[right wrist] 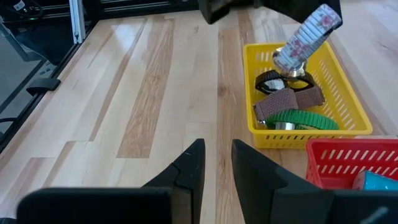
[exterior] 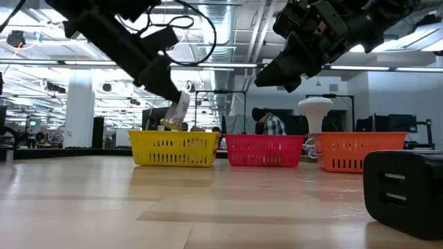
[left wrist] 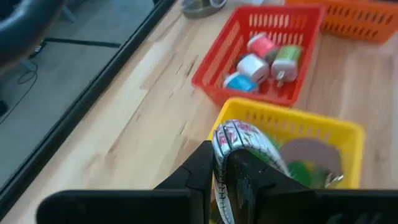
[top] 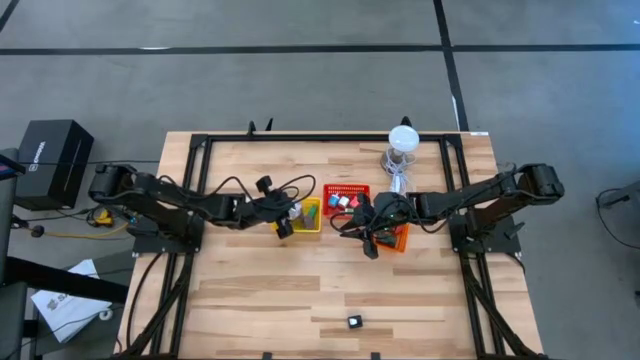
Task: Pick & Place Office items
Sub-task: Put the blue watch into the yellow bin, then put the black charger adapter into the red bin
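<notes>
1. Three baskets sit in a row toward the far edge of the table (top: 250, 300): yellow basket (right wrist: 348, 99), red basket (left wrist: 227, 59), orange basket (exterior: 360, 152).
2. Left gripper (left wrist: 217, 171) is clamped on a patterned white strap (right wrist: 308, 37) and holds it right over the yellow basket, so that one looks just about ready to drop.
3. Already lying in the yellow basket: a brown strip (right wrist: 283, 102), a green band (right wrist: 298, 118) and a dark ring (right wrist: 273, 81).
4. Red basket holds a few little plug-like pieces (left wrist: 261, 59), red, white, blue and green.
5. Right gripper (right wrist: 216, 165) hangs above the table by the orange basket, fingers apart with nothing between them.
6. Left to do, I'd guess: a small black item (top: 353, 321) is alone near the front edge of the table, well apart from the baskets. So mostly sorted, with one strap mid-delivery and at least that one straggler.
</notes>
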